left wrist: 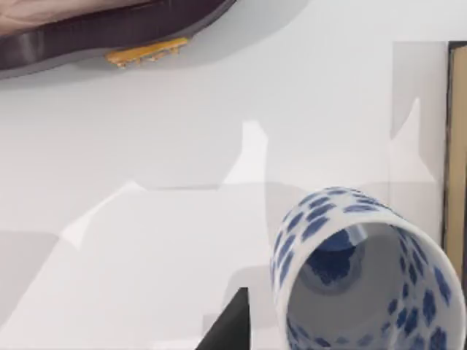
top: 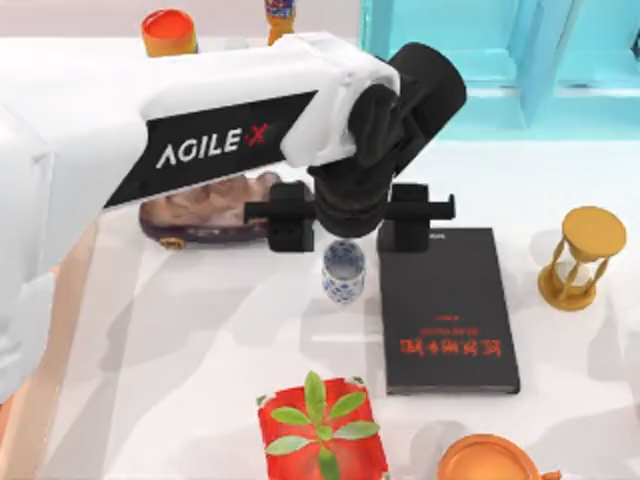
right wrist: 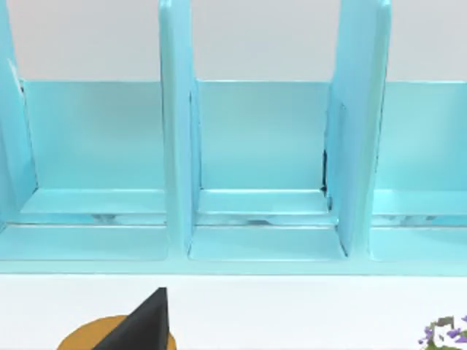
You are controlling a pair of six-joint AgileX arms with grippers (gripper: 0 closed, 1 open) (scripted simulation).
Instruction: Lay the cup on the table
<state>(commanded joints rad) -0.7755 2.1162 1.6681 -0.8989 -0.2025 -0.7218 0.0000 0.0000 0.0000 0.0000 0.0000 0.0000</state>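
Note:
The cup (top: 342, 272), small and white with blue spots, stands upright on the white table (top: 200, 340) just left of the black book. My left gripper (top: 352, 224) hovers directly above and slightly behind it, open wide, with one black finger (top: 289, 218) on each side and nothing between them. From the left wrist view I look down into the cup's (left wrist: 367, 271) mouth, and a black fingertip (left wrist: 230, 326) shows beside it without touching. My right arm is parked off to the right, its wrist camera facing the blue rack (right wrist: 255, 160).
A black book (top: 450, 310) lies right of the cup, with a gold hourglass (top: 580, 258) farther right. A dark purple tray-like object (top: 200, 218) lies behind and to the left. A red box (top: 322, 430) and an orange cup (top: 495, 462) sit near the front edge. The blue rack (top: 500, 50) stands at back.

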